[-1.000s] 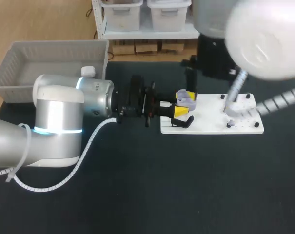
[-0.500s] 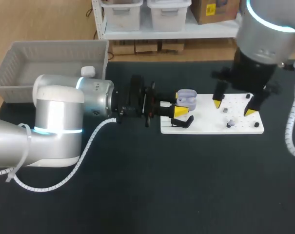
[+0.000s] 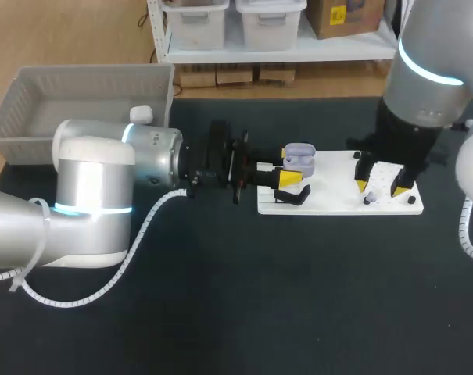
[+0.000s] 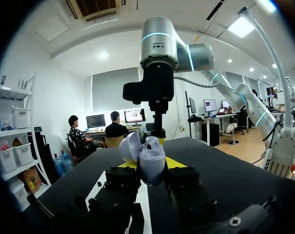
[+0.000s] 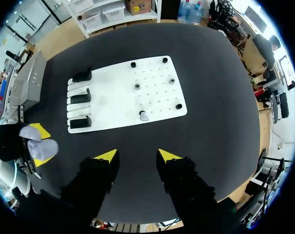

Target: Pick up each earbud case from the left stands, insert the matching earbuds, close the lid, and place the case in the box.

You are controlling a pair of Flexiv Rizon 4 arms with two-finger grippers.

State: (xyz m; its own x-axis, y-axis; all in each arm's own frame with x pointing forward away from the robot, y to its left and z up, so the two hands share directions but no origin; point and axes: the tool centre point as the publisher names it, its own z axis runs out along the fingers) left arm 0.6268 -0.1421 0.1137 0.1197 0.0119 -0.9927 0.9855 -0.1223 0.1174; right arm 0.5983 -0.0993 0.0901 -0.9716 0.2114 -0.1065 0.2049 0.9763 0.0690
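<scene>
my worry: the earbud [image 5: 144,116] is tiny and sits on the board [image 3: 338,199], so if my right gripper [image 3: 383,187] comes down off-centre it may flick it away or pinch it crooked. that gripper hangs over it, spread apart and empty. my left gripper [image 3: 291,173] is clamped on the case [image 3: 300,156], lid open, over the board's left edge. the box [image 3: 87,82] sits far left.

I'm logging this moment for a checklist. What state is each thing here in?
Case: lid open, held off the board.
Left pincer: shut on the case.
Right pincer: open, above the board.
Earbud: sitting on the board, not yet in the case.
Basket: empty.
</scene>
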